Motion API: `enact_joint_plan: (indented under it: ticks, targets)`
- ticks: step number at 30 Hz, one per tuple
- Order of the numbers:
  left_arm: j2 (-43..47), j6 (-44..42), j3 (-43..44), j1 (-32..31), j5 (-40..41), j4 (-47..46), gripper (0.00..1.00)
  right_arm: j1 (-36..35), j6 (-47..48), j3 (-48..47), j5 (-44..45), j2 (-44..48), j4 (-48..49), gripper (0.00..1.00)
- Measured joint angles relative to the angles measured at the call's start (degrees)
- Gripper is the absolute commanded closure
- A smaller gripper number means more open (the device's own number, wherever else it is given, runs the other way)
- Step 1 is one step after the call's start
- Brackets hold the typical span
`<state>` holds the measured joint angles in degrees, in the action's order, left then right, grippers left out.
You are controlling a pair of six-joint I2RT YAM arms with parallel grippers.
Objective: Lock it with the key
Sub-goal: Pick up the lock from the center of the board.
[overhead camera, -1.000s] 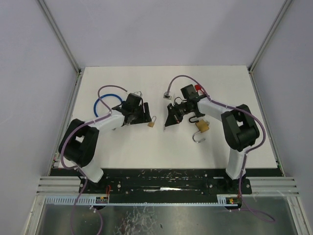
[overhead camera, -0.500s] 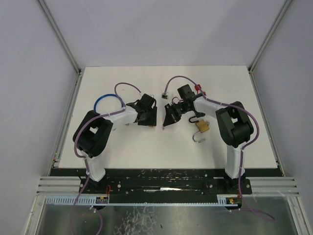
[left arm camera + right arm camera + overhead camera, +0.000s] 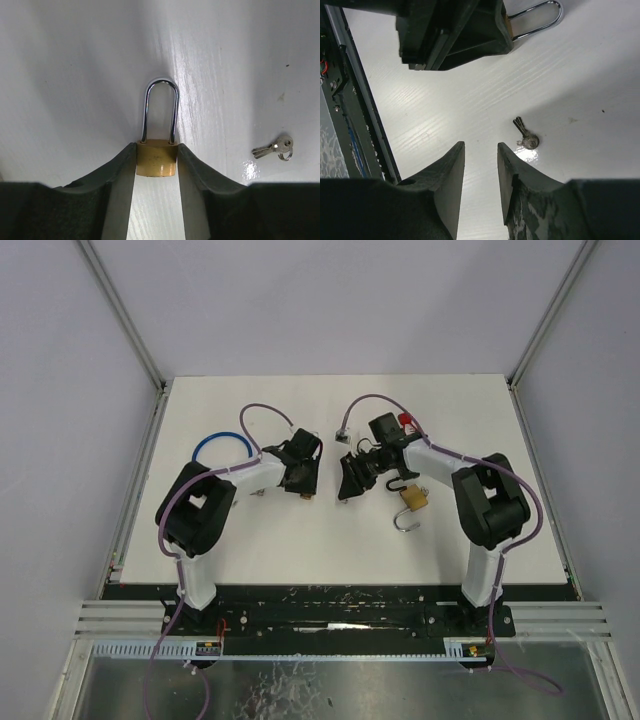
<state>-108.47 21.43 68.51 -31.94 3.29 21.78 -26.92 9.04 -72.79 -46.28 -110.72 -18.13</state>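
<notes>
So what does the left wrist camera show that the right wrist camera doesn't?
Only the left wrist view: a clear look at the padlock's brass body, set between the left end effector's fingers. Only the right wrist view: the right end effector, open with nothing in it, and the black rail beside the table. Both: the keys lying on the table, and the padlock's shackle.
</notes>
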Motion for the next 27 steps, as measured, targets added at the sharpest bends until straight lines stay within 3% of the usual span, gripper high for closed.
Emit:
enact_joint_plan:
  ticks: [5,7,12,19,27]
  targets:
    - [0.0,-1.0,0.0,-0.3,-1.2,-0.1,0.93,2.0,1.8,1.7,0.2,5.6,-0.2,0.60]
    - [0.2,-1.8,-0.2,-0.4,-1.6,-0.3,0.99,3.0,2.6,2.1,0.2,7.5,-0.3,0.60]
    - [4.1,-5.4,-4.2,-1.8,-1.7,-1.9,1.00,4.8,3.2,3.5,-1.0,10.8,-0.1,0.53]
    - [18.1,-14.7,-13.5,-5.2,-1.6,-12.9,1.00,8.0,-7.4,9.2,-8.5,13.2,8.3,0.26]
    - [28.4,-28.1,-23.4,-8.6,-6.0,-29.2,1.00,9.6,-25.4,14.1,-15.2,15.4,22.0,0.24]
